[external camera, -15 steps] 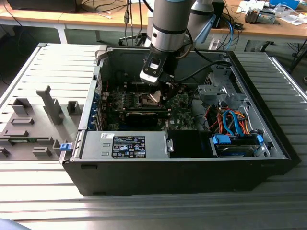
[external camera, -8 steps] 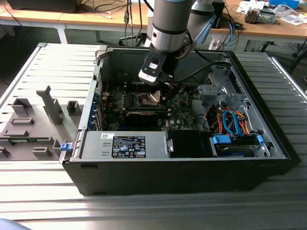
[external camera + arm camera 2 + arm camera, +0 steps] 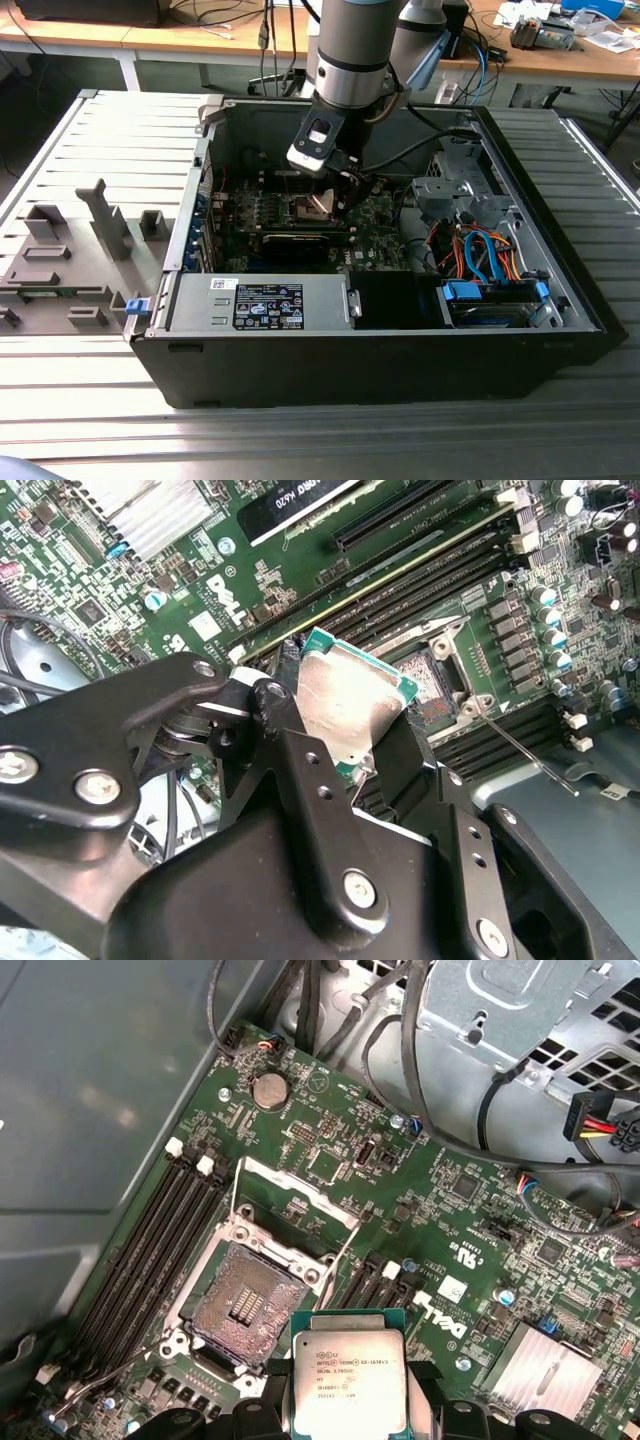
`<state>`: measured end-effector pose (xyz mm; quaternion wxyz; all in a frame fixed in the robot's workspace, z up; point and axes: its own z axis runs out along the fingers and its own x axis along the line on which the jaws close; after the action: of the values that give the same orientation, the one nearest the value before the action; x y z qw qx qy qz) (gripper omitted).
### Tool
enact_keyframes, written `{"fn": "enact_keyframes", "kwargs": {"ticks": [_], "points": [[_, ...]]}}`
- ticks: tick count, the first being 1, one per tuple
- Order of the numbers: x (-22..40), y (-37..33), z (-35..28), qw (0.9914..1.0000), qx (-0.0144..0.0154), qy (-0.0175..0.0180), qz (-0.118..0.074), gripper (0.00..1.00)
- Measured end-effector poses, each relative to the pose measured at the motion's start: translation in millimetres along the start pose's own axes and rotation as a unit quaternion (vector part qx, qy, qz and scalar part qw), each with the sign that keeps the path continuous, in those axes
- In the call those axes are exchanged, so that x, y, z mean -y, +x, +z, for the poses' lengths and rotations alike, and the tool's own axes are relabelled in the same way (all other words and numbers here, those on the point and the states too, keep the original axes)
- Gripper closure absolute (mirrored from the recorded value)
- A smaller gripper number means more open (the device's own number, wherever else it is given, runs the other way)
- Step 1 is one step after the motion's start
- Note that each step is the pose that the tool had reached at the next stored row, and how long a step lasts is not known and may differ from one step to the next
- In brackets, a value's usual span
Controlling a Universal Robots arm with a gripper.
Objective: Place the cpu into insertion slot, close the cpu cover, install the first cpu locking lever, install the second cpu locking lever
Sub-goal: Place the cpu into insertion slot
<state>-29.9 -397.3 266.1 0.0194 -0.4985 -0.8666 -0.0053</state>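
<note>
My gripper (image 3: 345,732) is shut on the cpu (image 3: 345,698), a small square chip with a silver top and green edge. Black fingers (image 3: 290,740) clamp two opposite sides of it. In the first wrist view the cpu (image 3: 348,1375) hangs just beside the insertion slot (image 3: 240,1300), above the green board and apart from it. The slot lies bare, dark and square with a silver rim. The cpu cover (image 3: 297,1192) stands raised at the slot's far side, and thin wire levers (image 3: 341,1248) stick up next to it. In the exterior view the gripper (image 3: 325,200) is low inside the open case.
Long memory slots (image 3: 150,1250) run along one side of the slot. A black graphics card (image 3: 300,240), a power supply (image 3: 260,300), a drive cage (image 3: 460,180) and coloured cables (image 3: 480,255) crowd the case. Grey fixtures (image 3: 60,260) stand at the exterior view's left.
</note>
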Motion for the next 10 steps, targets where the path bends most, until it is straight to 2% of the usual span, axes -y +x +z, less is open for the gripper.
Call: {"fn": "enact_keyframes", "kwargs": {"ticks": [7,10], "points": [[0.0,0.0,0.0,0.99995,-0.0001,-0.0004,0.01,0.46],[0.0,0.0,0.0,0.99979,-0.0002,-0.0008,0.021,0.46]]}}
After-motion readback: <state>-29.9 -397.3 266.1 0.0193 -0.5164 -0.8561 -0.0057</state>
